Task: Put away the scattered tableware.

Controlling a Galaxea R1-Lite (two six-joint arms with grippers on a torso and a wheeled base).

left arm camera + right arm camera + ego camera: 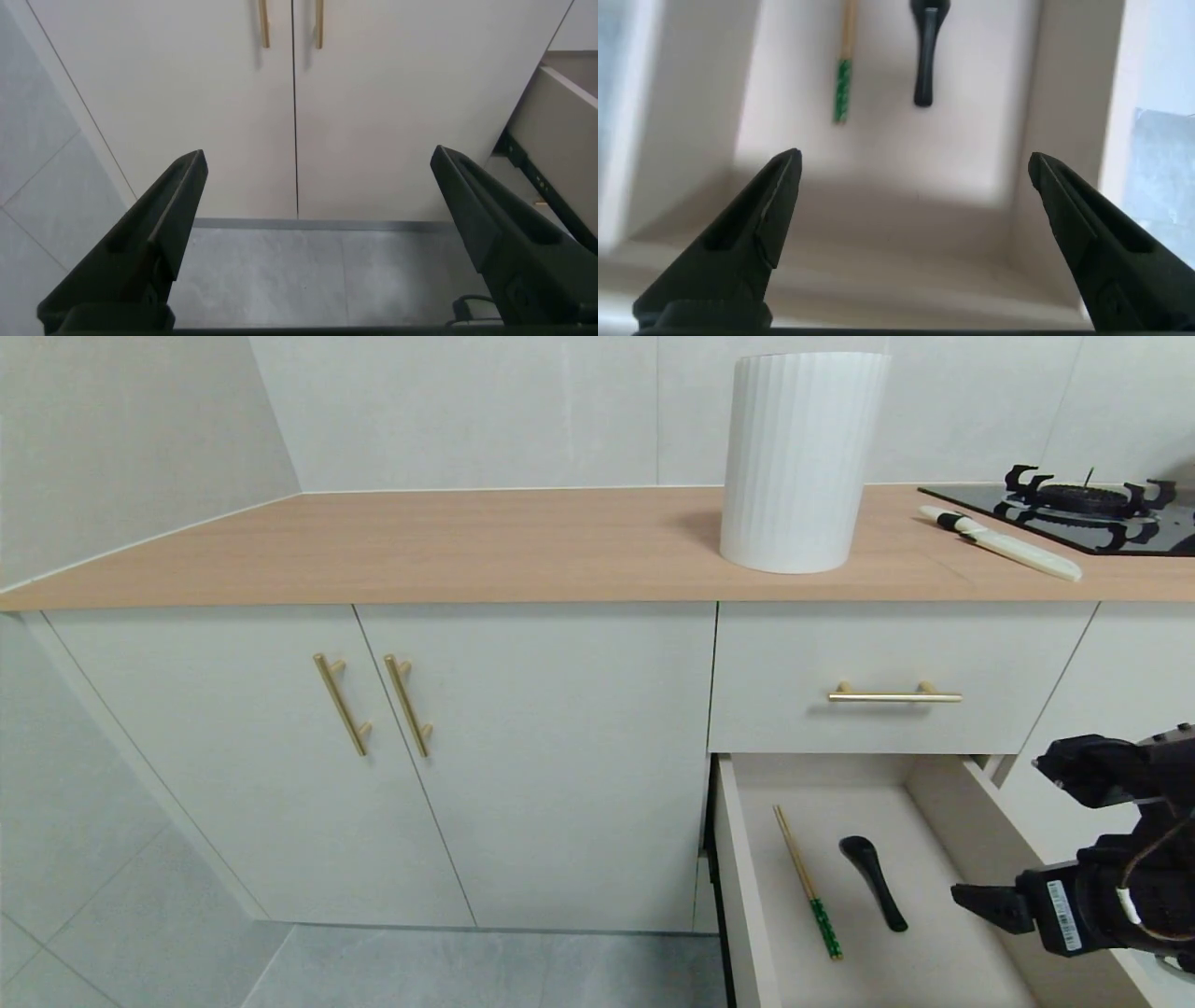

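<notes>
Right tool hangs over the near right end of the open drawer, jaws spread wide, nothing held. Left tool sits low before the cabinet doors, equally wide and empty. In the drawer, chopsticks and black spoon lie side by side, apart. Not yet stowed: knife on the table, far right, just beside the stove. Judgement: fetch it next. Lift clear of the drawer wall first, then grip across its narrow width.
</notes>
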